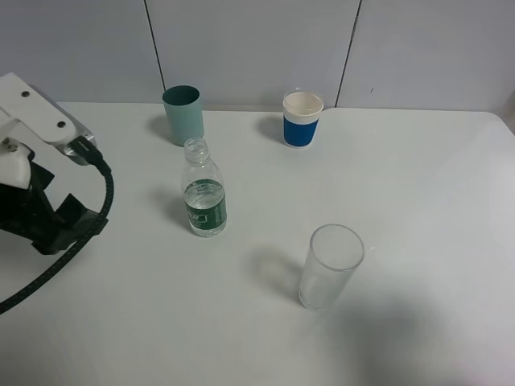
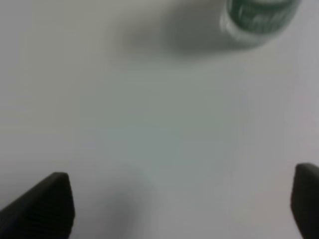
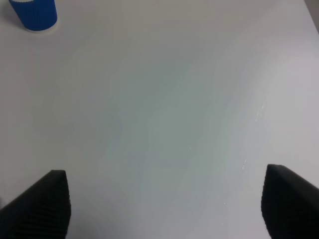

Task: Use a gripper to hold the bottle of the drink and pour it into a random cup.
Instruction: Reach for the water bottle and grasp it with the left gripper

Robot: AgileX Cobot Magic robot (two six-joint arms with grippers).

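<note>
The bottle of the drink (image 1: 205,201) stands upright and uncapped on the white table, left of centre, with a dark green label and clear liquid. Behind it, near the back wall, stands the teal cup (image 1: 183,115). My left arm (image 1: 40,201) reaches in from the left edge, well short of the bottle. In the left wrist view my left gripper (image 2: 182,175) is open over bare table, with the blurred bottle base (image 2: 256,20) some way ahead of it. My right gripper (image 3: 165,174) is open with nothing between its fingers. The right arm is out of the exterior high view.
A white cup with a blue sleeve (image 1: 302,121) stands at the back centre and also shows in the right wrist view (image 3: 34,14). A tall clear glass (image 1: 330,267) stands in front, right of the bottle. A black cable (image 1: 76,241) loops by the left arm.
</note>
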